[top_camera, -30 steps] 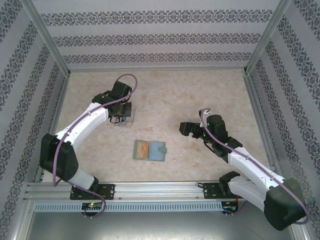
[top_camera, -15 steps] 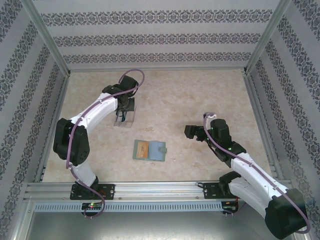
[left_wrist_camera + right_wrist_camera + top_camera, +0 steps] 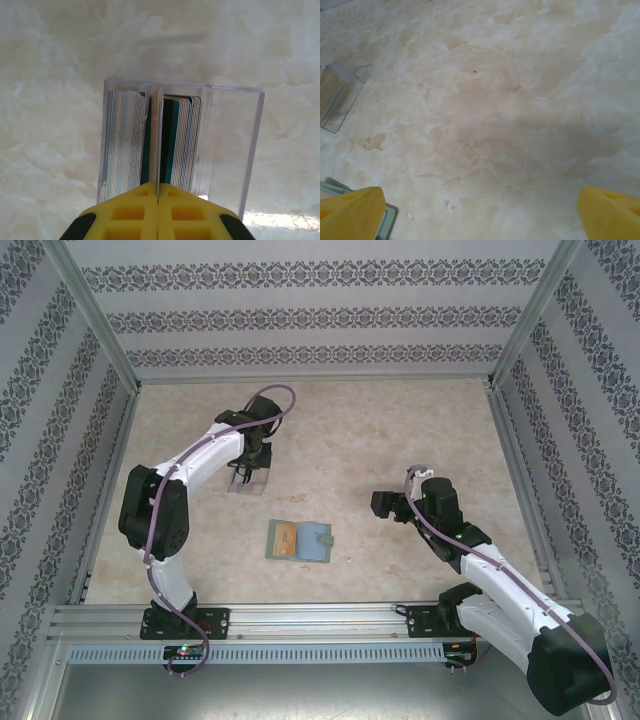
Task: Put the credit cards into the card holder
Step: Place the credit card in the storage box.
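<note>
The sage-green card holder (image 3: pixel 299 540) lies open on the table, an orange-yellow card (image 3: pixel 285 538) showing in its left half. My left gripper (image 3: pixel 247 465) hangs over the clear plastic stand (image 3: pixel 227 135), which holds several credit cards (image 3: pixel 125 140) on edge. In the left wrist view its yellow fingers (image 3: pixel 158 186) are pressed together on the pale edge of one upright card (image 3: pixel 158 135) in the middle of the stack. My right gripper (image 3: pixel 385 505) hovers open to the right of the holder, nothing between its fingers (image 3: pixel 355 210). A corner of the holder (image 3: pixel 389 220) shows at that view's lower left.
The clear stand (image 3: pixel 250 475) sits behind and left of the holder and also appears at the left edge of the right wrist view (image 3: pixel 337 97). Patterned walls and metal posts enclose the marble-look table (image 3: pixel 400 430). Bare table lies between the holder and the right gripper.
The left arm has folded upward and its gripper has settled over the stand. The right gripper has drawn back slightly to the right and lower. The card holder has not moved.
</note>
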`<control>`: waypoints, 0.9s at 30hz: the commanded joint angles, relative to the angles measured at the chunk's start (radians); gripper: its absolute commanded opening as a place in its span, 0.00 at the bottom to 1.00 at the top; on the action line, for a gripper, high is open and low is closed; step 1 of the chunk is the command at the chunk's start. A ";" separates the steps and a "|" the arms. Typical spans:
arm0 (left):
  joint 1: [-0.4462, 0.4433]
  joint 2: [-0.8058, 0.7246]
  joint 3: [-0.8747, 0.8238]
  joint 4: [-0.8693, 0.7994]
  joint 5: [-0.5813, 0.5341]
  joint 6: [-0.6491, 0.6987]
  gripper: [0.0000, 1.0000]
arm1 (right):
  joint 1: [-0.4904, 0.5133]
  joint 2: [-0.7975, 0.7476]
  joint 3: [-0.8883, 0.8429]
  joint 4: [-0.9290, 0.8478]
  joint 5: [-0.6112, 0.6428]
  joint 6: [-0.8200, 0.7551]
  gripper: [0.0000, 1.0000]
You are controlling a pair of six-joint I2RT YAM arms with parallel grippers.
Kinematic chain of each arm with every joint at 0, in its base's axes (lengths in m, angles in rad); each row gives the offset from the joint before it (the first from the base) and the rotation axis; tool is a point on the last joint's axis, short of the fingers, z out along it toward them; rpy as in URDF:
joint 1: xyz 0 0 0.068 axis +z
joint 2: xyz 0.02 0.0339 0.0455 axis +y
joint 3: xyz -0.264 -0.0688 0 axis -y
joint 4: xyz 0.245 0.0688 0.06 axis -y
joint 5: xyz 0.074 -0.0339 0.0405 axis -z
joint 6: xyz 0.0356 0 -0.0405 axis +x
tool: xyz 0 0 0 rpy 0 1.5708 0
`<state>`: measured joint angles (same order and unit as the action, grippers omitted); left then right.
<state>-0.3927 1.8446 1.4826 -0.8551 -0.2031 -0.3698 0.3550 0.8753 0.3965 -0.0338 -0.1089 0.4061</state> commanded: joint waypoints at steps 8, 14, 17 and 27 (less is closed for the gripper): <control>-0.022 0.034 0.025 -0.022 0.013 0.001 0.36 | -0.018 -0.033 -0.061 0.036 0.048 -0.045 0.98; -0.022 0.045 0.024 -0.036 -0.008 -0.002 0.36 | -0.022 -0.052 -0.102 0.067 0.066 -0.050 0.98; -0.030 0.037 0.012 -0.028 0.028 -0.014 0.44 | -0.022 -0.048 -0.113 0.087 0.070 -0.046 0.98; -0.038 0.036 -0.008 -0.018 -0.045 -0.032 0.46 | -0.023 -0.039 -0.118 0.100 0.074 -0.050 0.98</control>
<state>-0.4255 1.8767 1.4792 -0.8532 -0.2016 -0.3862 0.3420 0.8387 0.2974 0.0395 -0.0582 0.3676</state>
